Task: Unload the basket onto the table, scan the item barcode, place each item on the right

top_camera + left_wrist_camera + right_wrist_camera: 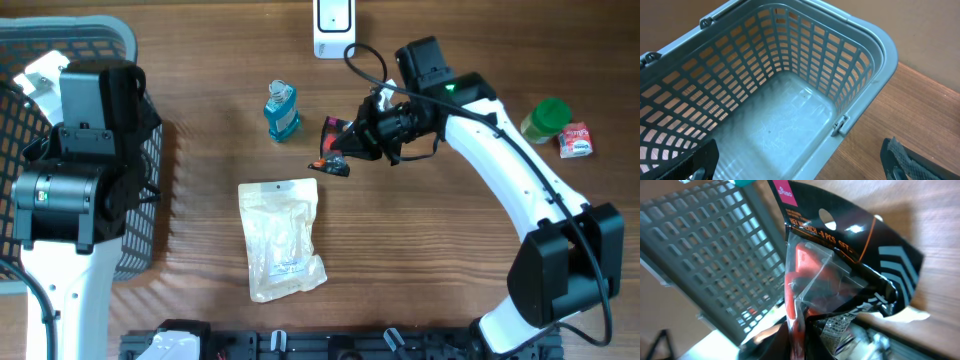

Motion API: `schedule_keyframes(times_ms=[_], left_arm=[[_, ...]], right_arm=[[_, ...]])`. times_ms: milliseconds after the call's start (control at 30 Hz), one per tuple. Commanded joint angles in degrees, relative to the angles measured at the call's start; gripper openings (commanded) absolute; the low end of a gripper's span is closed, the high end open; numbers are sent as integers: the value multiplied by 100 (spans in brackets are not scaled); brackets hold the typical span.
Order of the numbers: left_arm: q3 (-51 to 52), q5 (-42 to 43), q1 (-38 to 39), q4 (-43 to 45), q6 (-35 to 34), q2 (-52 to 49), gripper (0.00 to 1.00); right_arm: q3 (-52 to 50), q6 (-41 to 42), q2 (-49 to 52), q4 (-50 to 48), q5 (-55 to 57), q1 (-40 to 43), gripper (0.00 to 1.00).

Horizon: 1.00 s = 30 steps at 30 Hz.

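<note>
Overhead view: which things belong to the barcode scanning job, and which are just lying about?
Job: black packet, right gripper holding it, white scanner.
Lying about: blue bottle, clear pouch, green jar, red packet, basket.

This is looking like a mock shop checkout set up on a robot test bench. A grey plastic shopping basket (90,24) is sitting at the left side of a wooden table (420,260), and a white barcode scanner (333,25) is standing at the far edge. Packaged retail goods are lying about the tabletop: a blue bottle (282,110) near the scanner, a pale sealed pouch (282,238) nearer, and a green-lidded jar (546,120) with a small red packet (575,140) at the right. A black hang-card packet (850,265) is showing a punched hanging hole and printed branding. The left arm (60,200) and right arm (520,170) are flanking the table.
</note>
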<state>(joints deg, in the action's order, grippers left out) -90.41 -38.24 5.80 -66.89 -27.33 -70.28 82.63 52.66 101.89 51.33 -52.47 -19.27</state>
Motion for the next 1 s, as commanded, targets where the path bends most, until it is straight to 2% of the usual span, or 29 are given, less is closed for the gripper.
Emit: schedule_keyframes(times_ms=[0,133,333,433,633,733,967], left_arm=[[20,-15,-46,-2,-79,-2,100],[20,-13,-46,-2,-79,-2,100],[20,-15,-46,-2,-79,-2,100],[20,-15,-46,-2,-76,-2,100],[20,-15,-46,-2,-79,-2,100],[20,-15,-46,-2,-79,-2,100],[20,-15,-46,-2,-79,-2,100]], right_arm=[[28,660,-66,116,-776,9,5],[26,1998,-63,901,-841,11,5],[26,3311,-63,911,-1440,17,5],[26,4385,-63,577,-1670,20,4],[26,6494,-63,-737,-1561,48,5],[28,6588,-46,-1375,-1554,225,4],[28,6511,-31,-1117,-1971,634,4]])
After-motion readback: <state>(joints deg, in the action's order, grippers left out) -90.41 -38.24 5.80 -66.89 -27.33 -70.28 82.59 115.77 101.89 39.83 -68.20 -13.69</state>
